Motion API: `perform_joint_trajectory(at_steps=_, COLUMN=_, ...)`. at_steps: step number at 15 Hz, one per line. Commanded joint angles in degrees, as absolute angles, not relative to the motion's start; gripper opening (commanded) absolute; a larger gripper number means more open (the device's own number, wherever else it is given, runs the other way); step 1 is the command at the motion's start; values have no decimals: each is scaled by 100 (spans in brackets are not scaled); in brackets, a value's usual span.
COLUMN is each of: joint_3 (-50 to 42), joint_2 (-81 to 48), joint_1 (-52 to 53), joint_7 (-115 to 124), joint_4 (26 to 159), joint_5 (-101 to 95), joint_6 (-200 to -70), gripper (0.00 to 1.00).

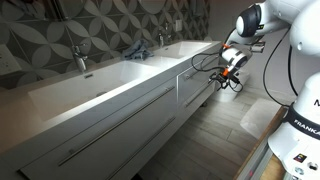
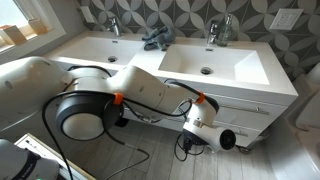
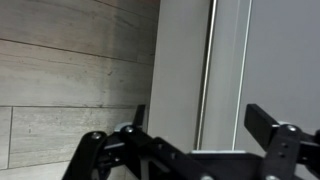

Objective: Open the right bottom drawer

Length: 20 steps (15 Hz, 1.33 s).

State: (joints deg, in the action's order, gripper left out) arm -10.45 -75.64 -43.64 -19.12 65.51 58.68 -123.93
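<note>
The right bottom drawer (image 3: 180, 60) is a glossy white flat front with a slim chrome bar handle (image 3: 208, 60), which runs vertically in the wrist view. It looks shut; no dark gap shows. My gripper (image 3: 200, 125) is open and empty, and the handle lies in line between its two black fingers, a little beyond them. In both exterior views the gripper (image 1: 228, 75) (image 2: 225, 138) sits low in front of the short right-hand unit, close to the drawer front (image 1: 198, 100) (image 2: 258, 125). My arm hides much of the drawer.
The matching upper drawer front (image 2: 255, 104) sits just above. The longer white drawers (image 1: 110, 125) of the wider unit run alongside. Two sinks with taps (image 2: 217, 32) are on top. Grey wood-look floor (image 3: 70, 80) lies below the drawer, and a toilet (image 2: 310, 100) stands close by.
</note>
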Motion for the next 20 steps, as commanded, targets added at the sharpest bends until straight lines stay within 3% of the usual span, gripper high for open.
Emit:
perform_joint_trajectory(at_steps=1, joint_3=-1041, joint_2=-7598, joint_1=-4364, joint_7=-1887, joint_4=6494, joint_5=5853, joint_6=-12389, gripper=100)
perform_joint_trajectory(at_steps=13, joint_3=-139, joint_2=-8912, joint_1=-4575, joint_7=-1608, joint_4=5137, joint_5=5725, joint_6=-13320, gripper=100)
perform_joint_trajectory(at_steps=14, joint_3=2, joint_2=-8549, joint_1=-4587, joint_7=-1823, joint_4=5696, joint_5=5788, joint_6=-13542, gripper=100)
perform_joint_trajectory(at_steps=20, joint_3=286, joint_2=-8601, joint_1=-4556, joint_7=-1814, joint_4=5785, joint_5=5821, joint_6=-14130, gripper=100)
